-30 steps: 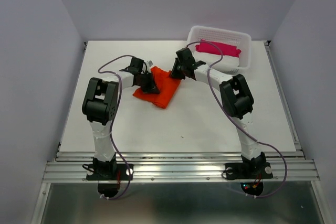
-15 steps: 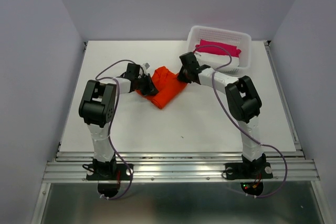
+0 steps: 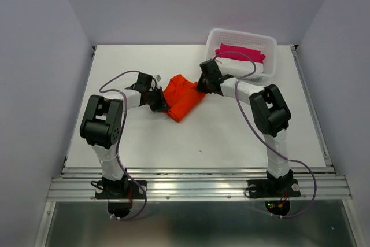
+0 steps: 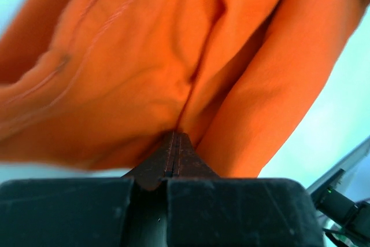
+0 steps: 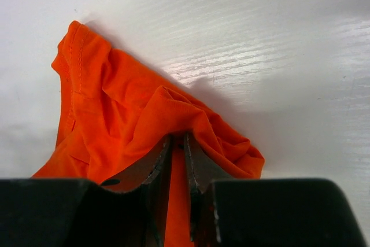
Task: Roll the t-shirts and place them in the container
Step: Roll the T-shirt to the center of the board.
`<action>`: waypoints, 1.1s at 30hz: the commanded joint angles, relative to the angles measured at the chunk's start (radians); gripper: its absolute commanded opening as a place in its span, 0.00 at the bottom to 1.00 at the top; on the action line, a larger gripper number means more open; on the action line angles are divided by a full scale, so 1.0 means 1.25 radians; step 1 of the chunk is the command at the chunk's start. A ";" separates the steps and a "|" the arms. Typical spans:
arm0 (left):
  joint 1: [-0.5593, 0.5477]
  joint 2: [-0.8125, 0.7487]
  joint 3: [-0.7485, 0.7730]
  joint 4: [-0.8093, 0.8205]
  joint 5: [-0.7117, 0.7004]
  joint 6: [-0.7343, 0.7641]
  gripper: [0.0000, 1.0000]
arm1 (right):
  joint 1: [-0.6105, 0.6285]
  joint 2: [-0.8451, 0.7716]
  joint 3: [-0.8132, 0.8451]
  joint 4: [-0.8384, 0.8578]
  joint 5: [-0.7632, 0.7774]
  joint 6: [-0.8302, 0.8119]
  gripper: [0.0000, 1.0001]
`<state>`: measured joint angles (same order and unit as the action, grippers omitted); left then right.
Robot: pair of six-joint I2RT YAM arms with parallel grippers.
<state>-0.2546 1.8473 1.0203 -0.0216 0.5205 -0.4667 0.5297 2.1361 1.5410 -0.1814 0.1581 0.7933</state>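
Top external view: an orange-red t-shirt (image 3: 182, 98) lies bunched on the far middle of a white table (image 3: 231, 137), gripped from both sides.

Plain pale grey walls (image 3: 34, 56) box the table in on three sides, and a ribbed aluminium rail (image 3: 196, 188) along the near edge carries both arm bases. The tabletop is smooth, with a faint sheen. The left gripper (image 3: 164, 104) has its jaws pressed together on a fold at the shirt's left edge. The right gripper (image 3: 200, 87) is nearly closed, with orange fabric between its fingers. A white basket (image 3: 272, 50) at the far right corner holds a magenta cloth (image 3: 240, 52) and a white cloth (image 3: 250, 69).
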 commanded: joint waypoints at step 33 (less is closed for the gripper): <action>-0.134 0.007 0.123 -0.092 -0.129 0.021 0.00 | -0.007 0.025 0.053 -0.078 -0.120 -0.085 0.24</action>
<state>-0.4297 1.8366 1.1553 -0.1898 0.3874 -0.4480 0.5232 2.1178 1.6005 -0.2680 0.0177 0.7013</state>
